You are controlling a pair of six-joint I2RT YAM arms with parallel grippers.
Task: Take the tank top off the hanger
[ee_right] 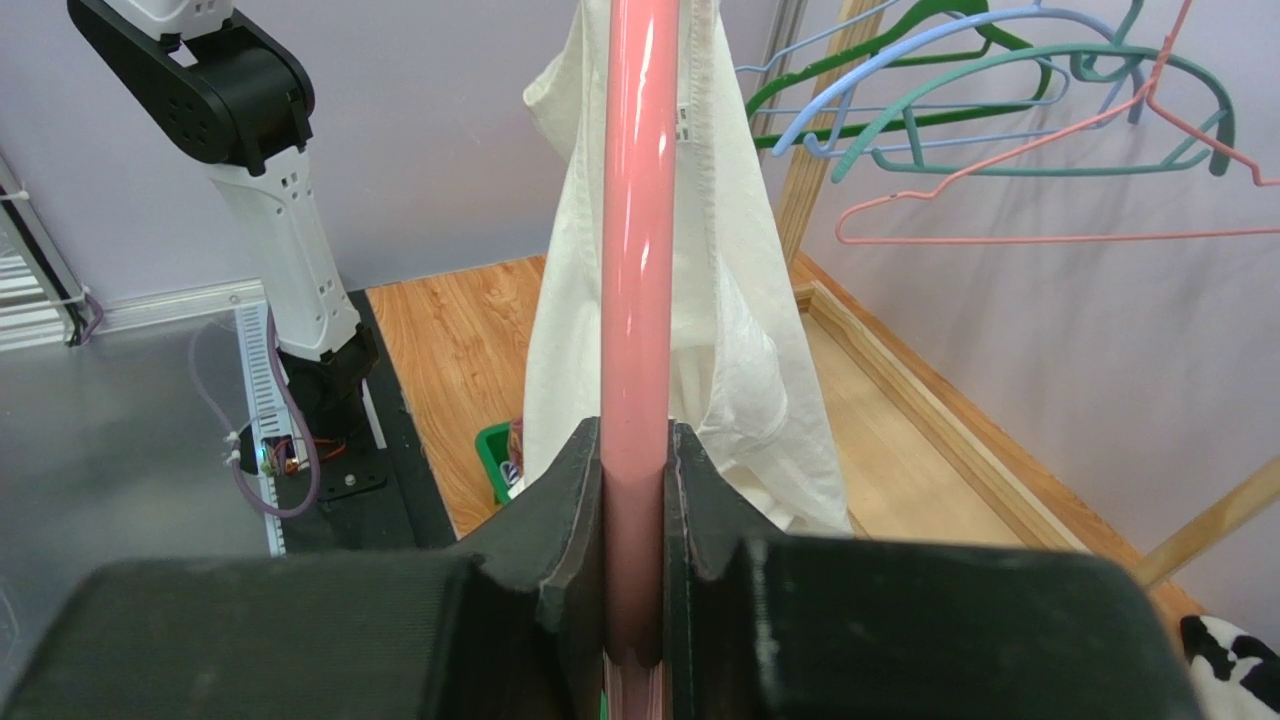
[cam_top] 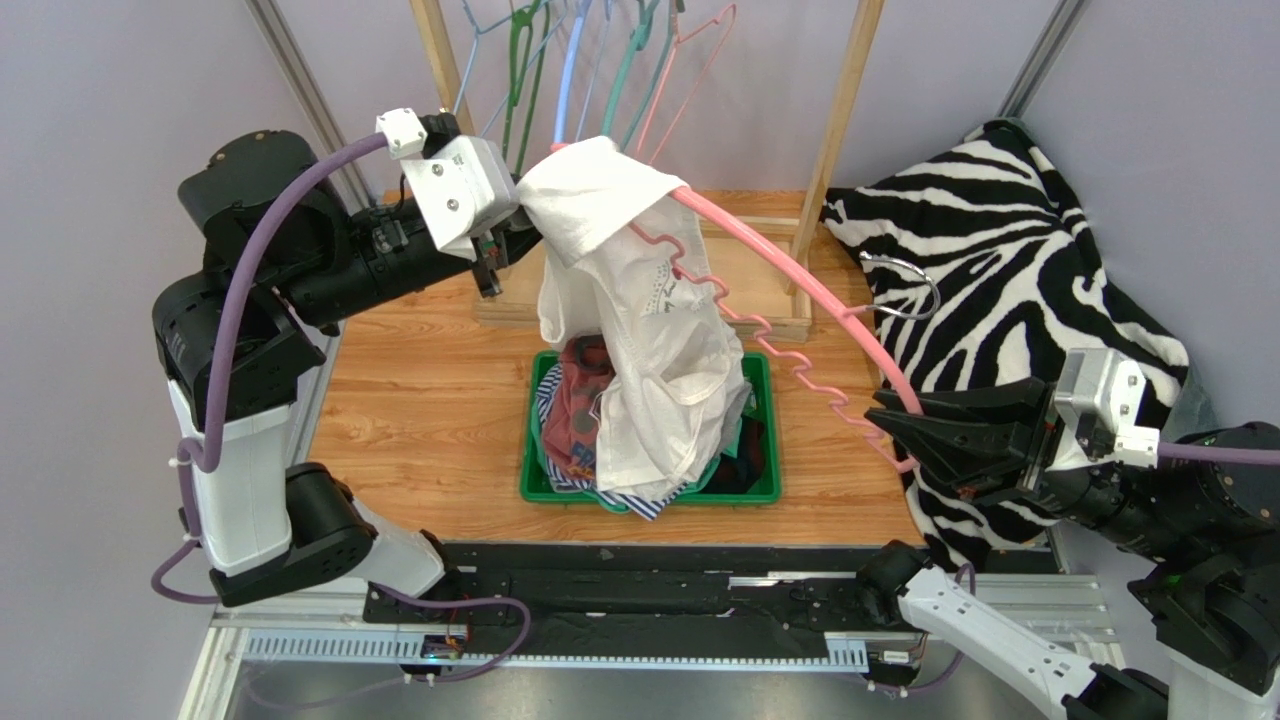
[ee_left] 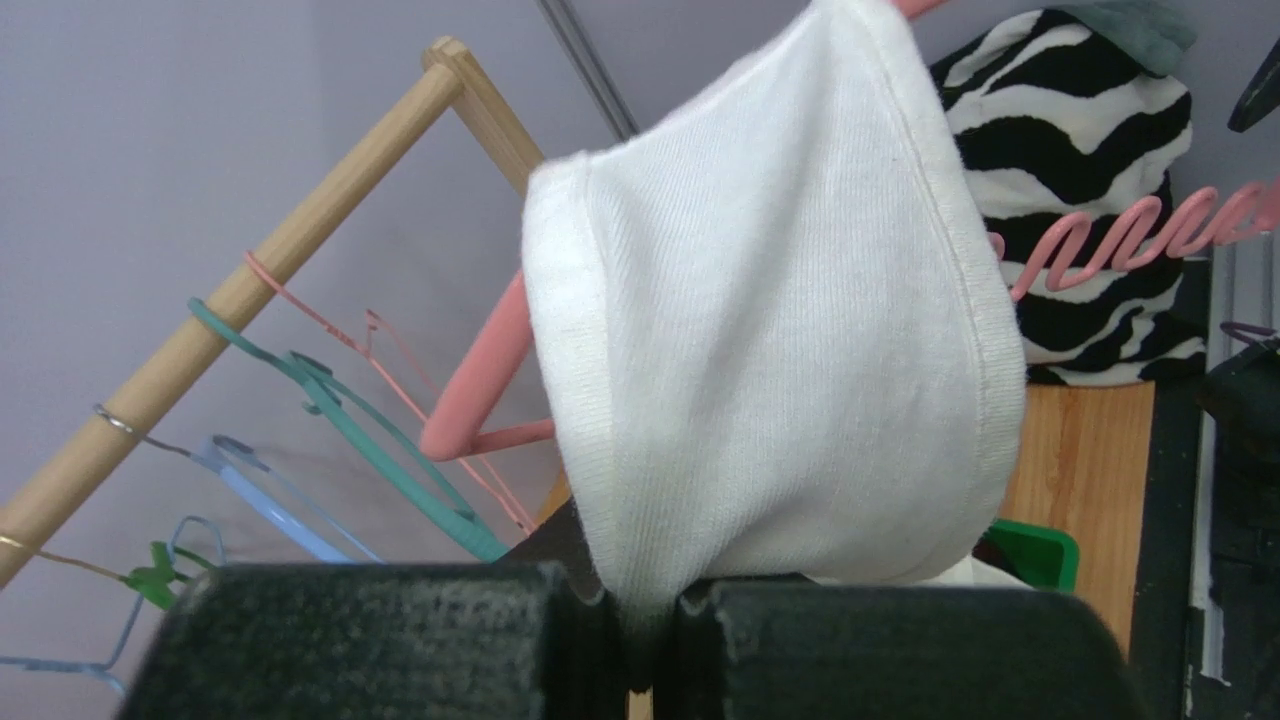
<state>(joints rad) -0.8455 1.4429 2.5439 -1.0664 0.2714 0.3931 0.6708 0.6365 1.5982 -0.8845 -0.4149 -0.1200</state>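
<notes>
A white tank top [cam_top: 639,315] hangs from a pink hanger [cam_top: 781,263] above the table. My left gripper [cam_top: 511,225] is shut on the top's upper strap; in the left wrist view the white fabric [ee_left: 781,330] is pinched between the jaws, with my left gripper [ee_left: 643,623] at the bottom edge. The pink hanger [ee_left: 481,405] pokes out beside the cloth. My right gripper [cam_top: 897,428] is shut on the hanger's lower end; in the right wrist view the pink bar [ee_right: 639,300] runs up from my right gripper [ee_right: 636,495], with the tank top [ee_right: 721,345] draped over it.
A green bin [cam_top: 756,458] of mixed clothes sits under the hanging top on the wooden table [cam_top: 421,390]. A wooden rack [cam_top: 842,113] at the back holds several coloured hangers [cam_top: 586,60]. A zebra-print cloth [cam_top: 992,270] covers the right side.
</notes>
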